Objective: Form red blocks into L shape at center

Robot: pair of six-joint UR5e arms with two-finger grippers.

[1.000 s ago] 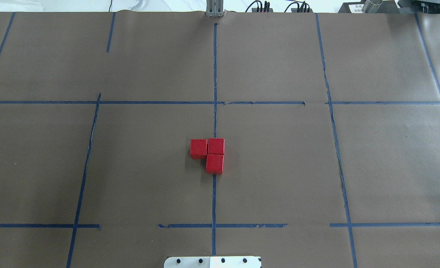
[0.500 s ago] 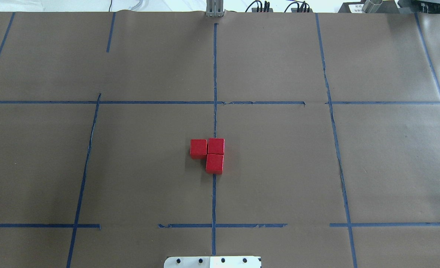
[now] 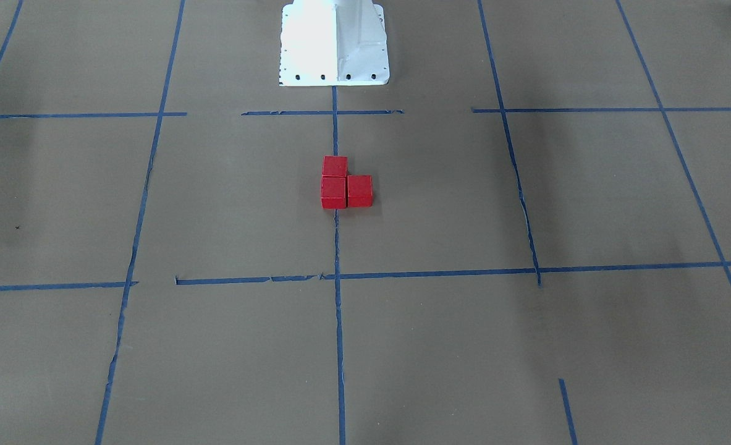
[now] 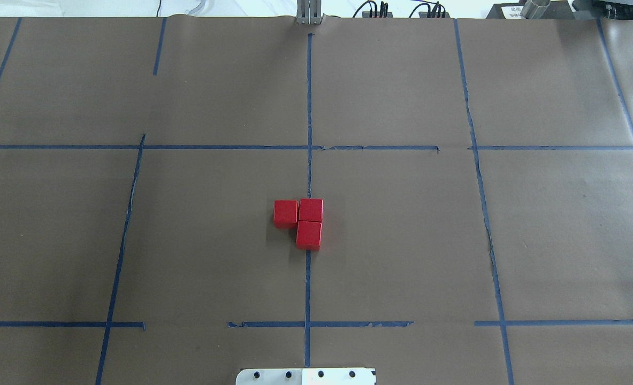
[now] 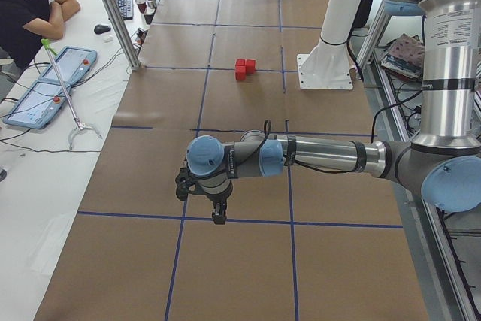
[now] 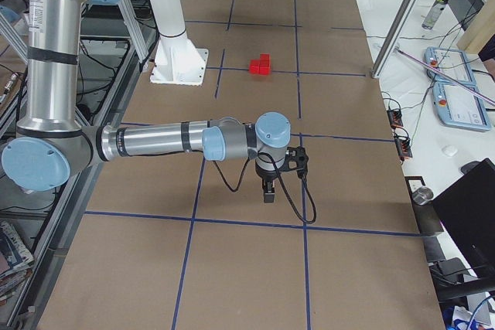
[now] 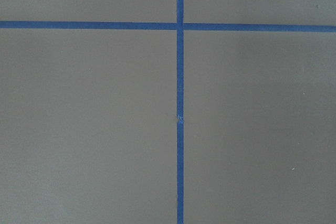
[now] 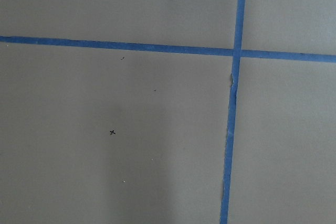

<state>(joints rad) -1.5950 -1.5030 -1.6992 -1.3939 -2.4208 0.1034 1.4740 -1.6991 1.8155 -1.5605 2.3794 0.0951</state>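
Observation:
Three red blocks lie touching in an L on the brown paper at the center, on the straight blue tape line: one at the left, one at the corner, one nearer me. They also show in the front view and both side views. My left gripper hangs over the table's left end, far from the blocks. My right gripper hangs over the right end, also far. I cannot tell whether either is open or shut. The wrist views show only paper and tape.
The white robot base plate sits at the near edge, in front of the blocks. Cables and a metal post line the far edge. A seated operator and control pendants are beside the table.

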